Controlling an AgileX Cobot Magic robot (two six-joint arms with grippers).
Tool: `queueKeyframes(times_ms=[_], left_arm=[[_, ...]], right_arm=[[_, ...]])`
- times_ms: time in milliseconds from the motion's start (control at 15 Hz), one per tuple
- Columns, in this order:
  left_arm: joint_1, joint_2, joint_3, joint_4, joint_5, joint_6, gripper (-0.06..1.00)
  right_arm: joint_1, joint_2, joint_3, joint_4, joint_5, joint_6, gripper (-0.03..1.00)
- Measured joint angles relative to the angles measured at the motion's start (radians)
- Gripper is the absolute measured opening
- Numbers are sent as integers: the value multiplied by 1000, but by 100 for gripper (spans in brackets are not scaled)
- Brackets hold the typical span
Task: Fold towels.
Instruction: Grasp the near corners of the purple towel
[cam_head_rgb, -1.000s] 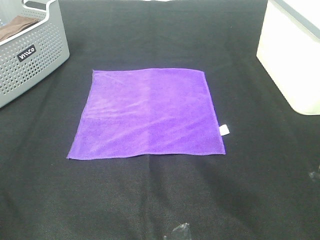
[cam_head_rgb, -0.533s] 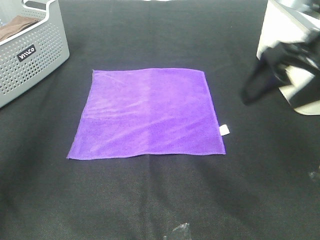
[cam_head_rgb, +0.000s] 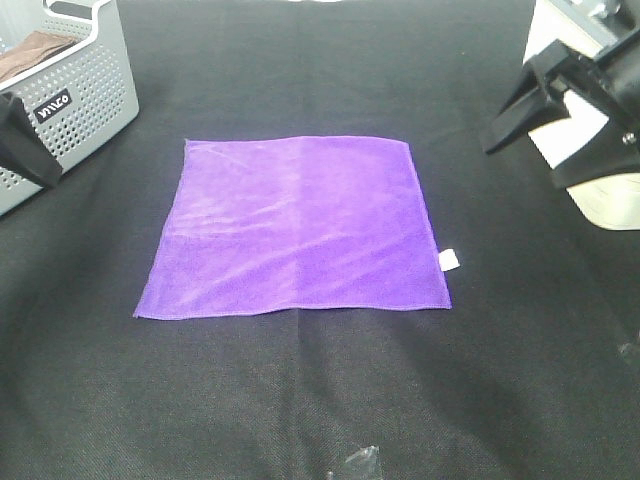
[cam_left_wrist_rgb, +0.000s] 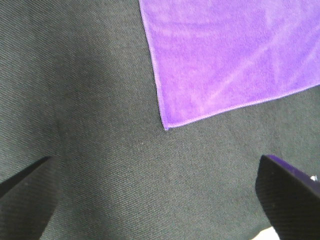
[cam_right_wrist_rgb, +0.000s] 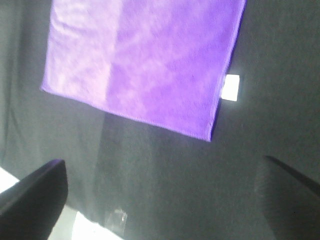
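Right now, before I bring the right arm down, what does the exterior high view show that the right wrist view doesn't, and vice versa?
Only the exterior high view: the grey perforated plastic basket with a brown cloth in it, the white box, and all four corners of the bright purple square microfibre towel. Only the right wrist view: the look straight between the spread fingers of the right gripper, with bare black table cover and nothing held there. Both: the towel lying flat and unfolded, and its small white tag.

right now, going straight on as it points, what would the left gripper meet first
The left gripper would probably meet the bare black tablecloth first, just short of the purple towel's corner; depth is unclear.
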Motion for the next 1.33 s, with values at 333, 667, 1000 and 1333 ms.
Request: queueKeyframes(times_ms=[333,667,1000,1333], left_arm=[[0,175,0,-83,18,40,99],[-20,341,-30,-201,-10,152,99],[-74,496,-114,-205,-38,162,99],[-74,526,-129,-205,-29,163,99]], right_arm=[[0,80,-2,11,50,8,95],[0,255,-2,24,-19,-1,95],[16,350,-2,30,-110,-9,93],[22,419,-14,41,-155,-33,93]])
